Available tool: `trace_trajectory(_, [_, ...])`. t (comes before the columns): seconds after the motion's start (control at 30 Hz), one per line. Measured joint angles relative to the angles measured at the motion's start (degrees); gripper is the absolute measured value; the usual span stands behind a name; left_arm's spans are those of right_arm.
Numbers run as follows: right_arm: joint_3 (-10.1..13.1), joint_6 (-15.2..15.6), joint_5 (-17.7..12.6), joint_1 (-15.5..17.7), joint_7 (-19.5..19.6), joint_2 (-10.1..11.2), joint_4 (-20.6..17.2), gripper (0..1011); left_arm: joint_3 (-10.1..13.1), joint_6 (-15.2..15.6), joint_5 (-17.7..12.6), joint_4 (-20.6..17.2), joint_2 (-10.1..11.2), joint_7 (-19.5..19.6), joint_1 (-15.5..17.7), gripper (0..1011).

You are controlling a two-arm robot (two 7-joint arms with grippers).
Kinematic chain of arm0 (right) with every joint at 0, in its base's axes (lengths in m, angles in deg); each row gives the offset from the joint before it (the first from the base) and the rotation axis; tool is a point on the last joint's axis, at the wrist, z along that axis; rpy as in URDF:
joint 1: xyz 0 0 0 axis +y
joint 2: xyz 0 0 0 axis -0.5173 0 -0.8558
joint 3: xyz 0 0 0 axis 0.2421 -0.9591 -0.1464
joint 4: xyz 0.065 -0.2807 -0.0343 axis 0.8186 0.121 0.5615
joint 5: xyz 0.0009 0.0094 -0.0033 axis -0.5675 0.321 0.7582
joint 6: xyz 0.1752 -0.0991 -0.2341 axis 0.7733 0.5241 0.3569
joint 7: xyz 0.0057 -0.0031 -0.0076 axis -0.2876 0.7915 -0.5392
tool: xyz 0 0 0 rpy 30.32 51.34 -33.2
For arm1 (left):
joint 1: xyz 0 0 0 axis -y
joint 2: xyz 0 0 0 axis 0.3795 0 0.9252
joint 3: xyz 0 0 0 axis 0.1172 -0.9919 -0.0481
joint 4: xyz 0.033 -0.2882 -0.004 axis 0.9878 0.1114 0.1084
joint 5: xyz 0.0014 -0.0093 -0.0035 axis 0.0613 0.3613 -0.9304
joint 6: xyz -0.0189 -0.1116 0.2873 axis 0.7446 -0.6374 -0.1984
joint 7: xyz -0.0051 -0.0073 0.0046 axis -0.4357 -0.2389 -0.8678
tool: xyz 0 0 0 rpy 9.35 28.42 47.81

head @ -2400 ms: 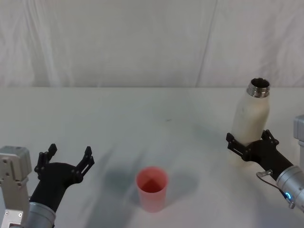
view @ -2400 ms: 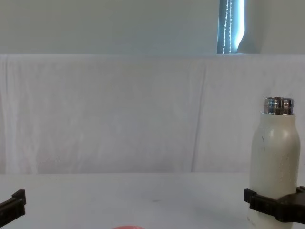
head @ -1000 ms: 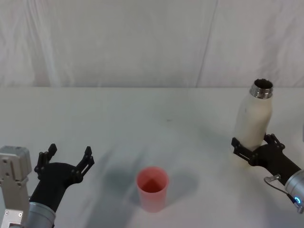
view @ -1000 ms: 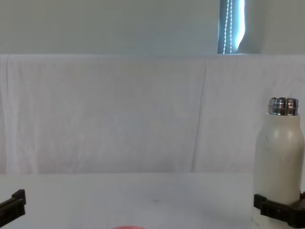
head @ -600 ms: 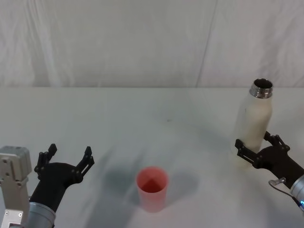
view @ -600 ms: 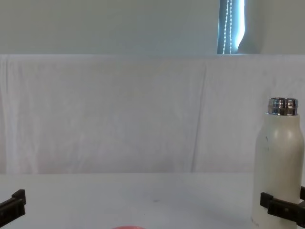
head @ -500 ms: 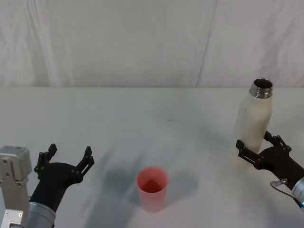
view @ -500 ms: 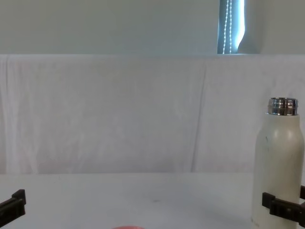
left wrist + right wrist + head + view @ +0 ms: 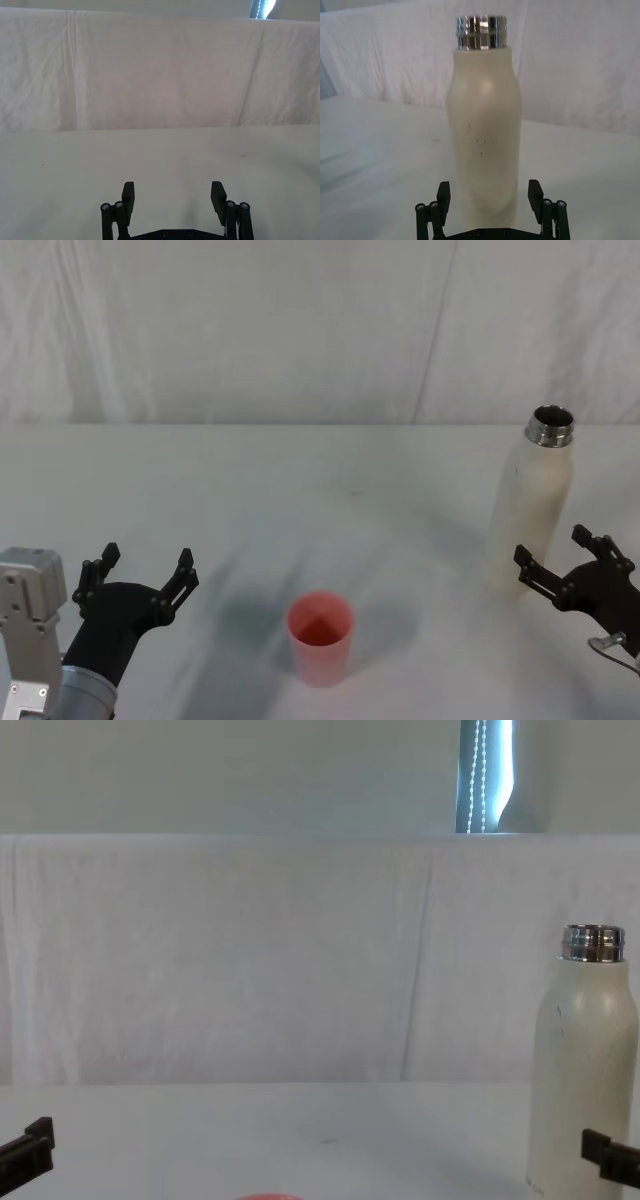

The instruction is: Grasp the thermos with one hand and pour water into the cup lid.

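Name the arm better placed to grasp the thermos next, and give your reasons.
Right. The right gripper sits open just in front of the upright thermos, its fingers lined up with the body. The left gripper is open far across the table, beyond the cup lid.

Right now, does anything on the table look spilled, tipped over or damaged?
Nothing stands out. The thermos stands upright with its mouth open, the cup lid sits upright nearer the middle, and no water shows on the table. The right claw is open beside the thermos; the left claw is open too.
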Motion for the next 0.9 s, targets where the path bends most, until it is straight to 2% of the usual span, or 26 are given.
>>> trace_trajectory(0.37, [1.45,-1.84,1.57,5.55,1.12,0.63,-6.86,1003,0.0,0.0,0.0,0.0,0.0,0.0,0.0,1001])
trace_trajectory(0.9, [1.12,-2.05,1.91,7.8,0.71,-0.18,-9.22,1003,0.0,0.0,0.0,0.0,0.0,0.0,0.0,1001])
